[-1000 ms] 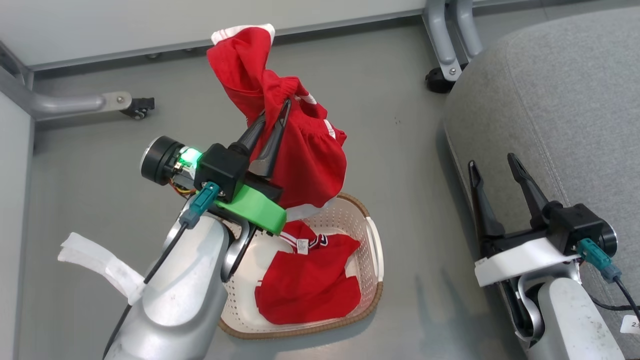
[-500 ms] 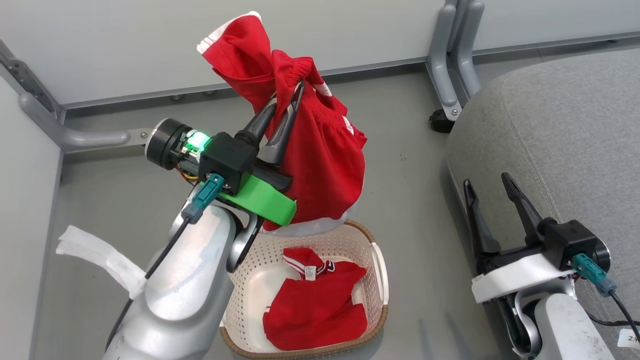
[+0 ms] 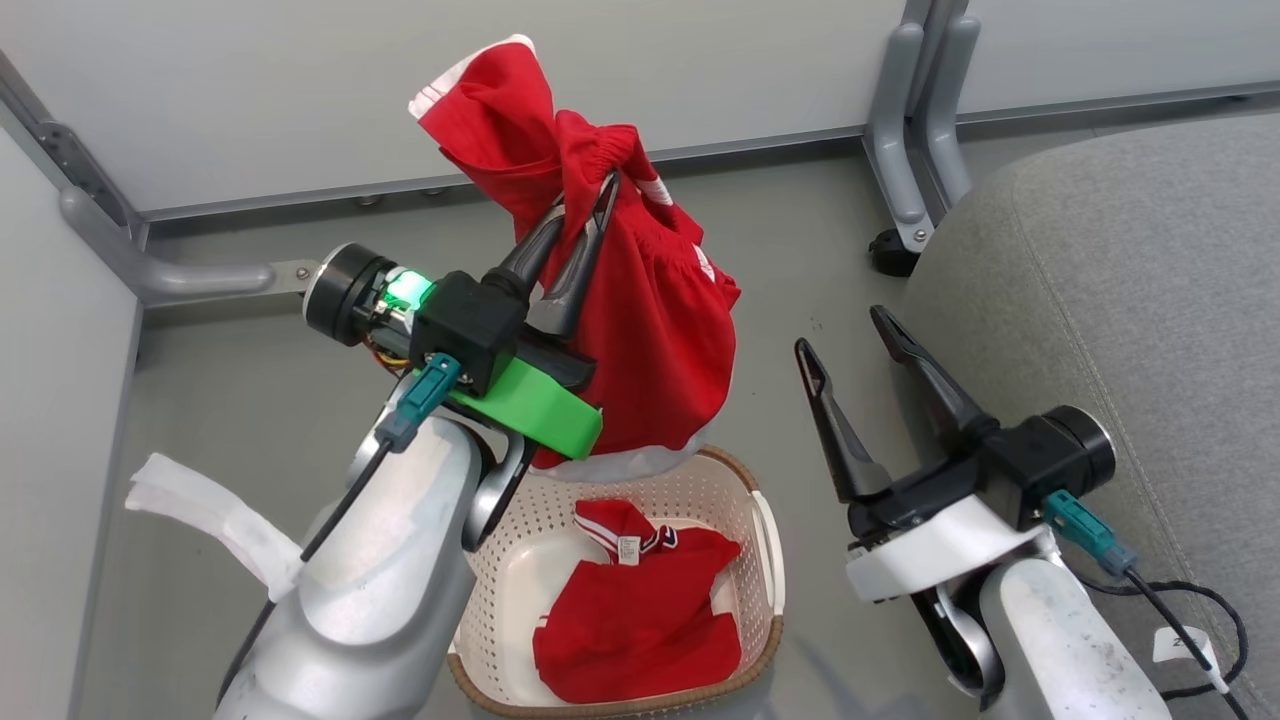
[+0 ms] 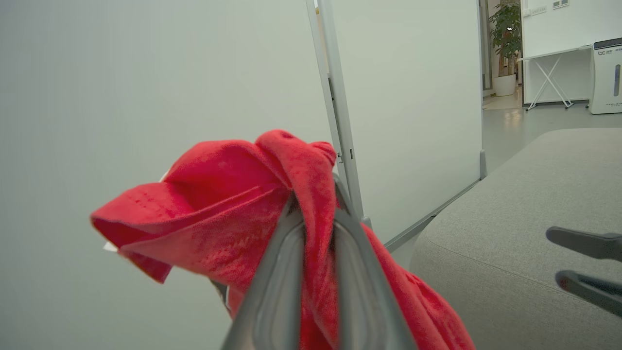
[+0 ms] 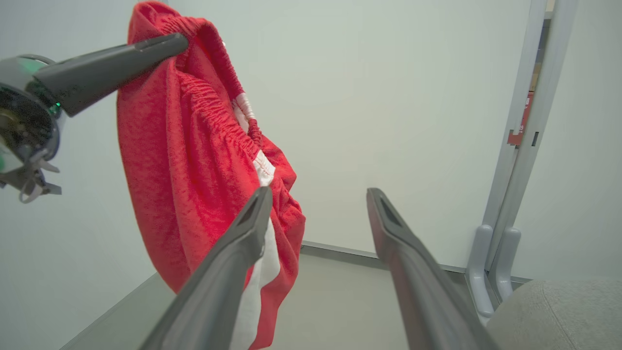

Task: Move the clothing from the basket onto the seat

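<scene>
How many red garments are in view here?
2. One red garment hangs from the left gripper above the basket; the other garment lies inside it. More could hide beneath.

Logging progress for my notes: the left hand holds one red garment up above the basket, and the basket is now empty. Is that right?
Not quite. The basket is not empty: the head view shows a second red garment lying in it. The rest holds: the left hand is shut on one red garment raised above the basket.
</scene>
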### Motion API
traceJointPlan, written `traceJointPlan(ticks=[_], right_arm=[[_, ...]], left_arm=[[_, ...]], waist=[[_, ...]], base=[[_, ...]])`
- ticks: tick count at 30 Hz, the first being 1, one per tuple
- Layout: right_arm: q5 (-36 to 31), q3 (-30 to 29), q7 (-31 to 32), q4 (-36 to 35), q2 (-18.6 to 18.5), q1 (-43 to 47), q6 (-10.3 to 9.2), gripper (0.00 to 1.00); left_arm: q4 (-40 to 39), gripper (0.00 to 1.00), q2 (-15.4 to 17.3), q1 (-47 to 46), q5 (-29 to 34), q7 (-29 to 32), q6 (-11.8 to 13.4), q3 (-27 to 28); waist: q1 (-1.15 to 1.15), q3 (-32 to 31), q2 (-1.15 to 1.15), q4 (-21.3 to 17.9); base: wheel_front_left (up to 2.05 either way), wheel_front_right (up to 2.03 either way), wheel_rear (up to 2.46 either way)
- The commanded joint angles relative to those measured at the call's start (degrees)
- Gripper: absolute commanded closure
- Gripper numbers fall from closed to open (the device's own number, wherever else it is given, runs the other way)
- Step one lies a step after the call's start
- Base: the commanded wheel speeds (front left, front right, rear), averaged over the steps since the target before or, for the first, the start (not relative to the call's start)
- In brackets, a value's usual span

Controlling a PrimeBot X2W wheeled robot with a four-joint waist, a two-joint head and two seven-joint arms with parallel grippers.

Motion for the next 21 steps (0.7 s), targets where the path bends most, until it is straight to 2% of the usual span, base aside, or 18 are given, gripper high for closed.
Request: traceJointPlan(ticks=[1,9,21], right_arm=[[-0.3,0.7,-0.1,0.3,-0.2,-1.0,-0.02,0.00],[-0.3,6.0,-0.1,5.1,-0.8,-6.0,-0.02,0.00],[1.8,10.3,-0.1,11.5,-2.8,-11.3,-0.02,0.00]], left_arm=[[-0.2,1.00,0.0,0.0,-0.1,-0.2,0.1,-0.1],[-1.4,1.00,-0.6,-1.7,-0.7,-0.2,0.0,-2.4],[-3.9,1.00,-1.2,-2.6,-2.2,-0.3,-0.1,-7.2]], waist=[[0.00,0.2,0.00,0.2],[0.00,1.8,0.00,1.6],[0.00,3.0,0.00,3.2]], base=[[0.00,0.00,0.00],[0.00,0.00,0.00],[0.00,0.00,0.00]])
